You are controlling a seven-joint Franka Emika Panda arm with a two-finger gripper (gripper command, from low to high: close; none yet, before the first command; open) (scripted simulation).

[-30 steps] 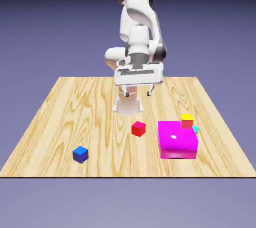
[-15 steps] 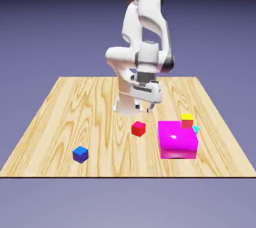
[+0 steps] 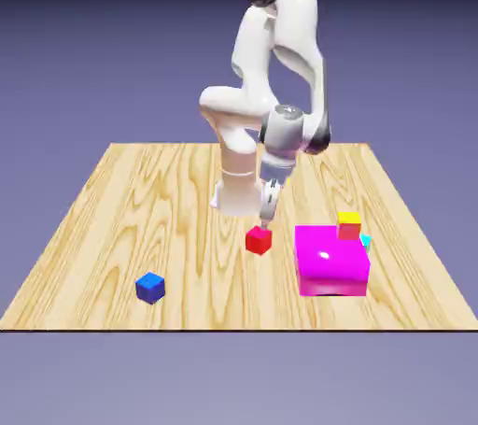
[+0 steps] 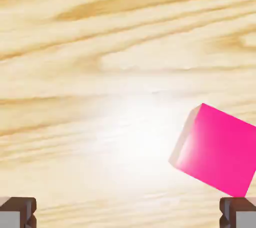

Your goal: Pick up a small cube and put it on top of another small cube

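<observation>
Red, small and plain: the cube (image 3: 259, 241) I'm after sits on the wooden table (image 3: 187, 218), a bit past the middle toward the camera in the exterior view. My gripper (image 3: 266, 225) is low over it, fingers pointing down; from this angle the tips overlap the cube's upper edge, so I can't tell contact from here. Hand view sorts out the grip: fingers (image 4: 18, 212) spread wide at the bottom edge, one each side, bare wood between them, nothing held. Gripper open. The cube shows there as hot pink, lower right, its lowest corner right by the right-hand finger in the picture and its right side cut off by the frame. Not centred between the tips; it's off toward that one finger. Bright glare on the wood just beside it.

Blue small cube (image 3: 150, 288): on the table, near edge, exterior view's left, well apart from the red one. Big magenta block (image 3: 330, 262): exterior view's right of the red cube, not touching it. Yellow-topped cube with orange-red front (image 3: 348, 226) shows at the block's far edge; can't tell if it's on the block or behind it. Cyan object (image 3: 365, 242) peeks out next to the block, mostly hidden, shape unclear. White arm (image 3: 299, 26) bends over from the table's far side.
</observation>
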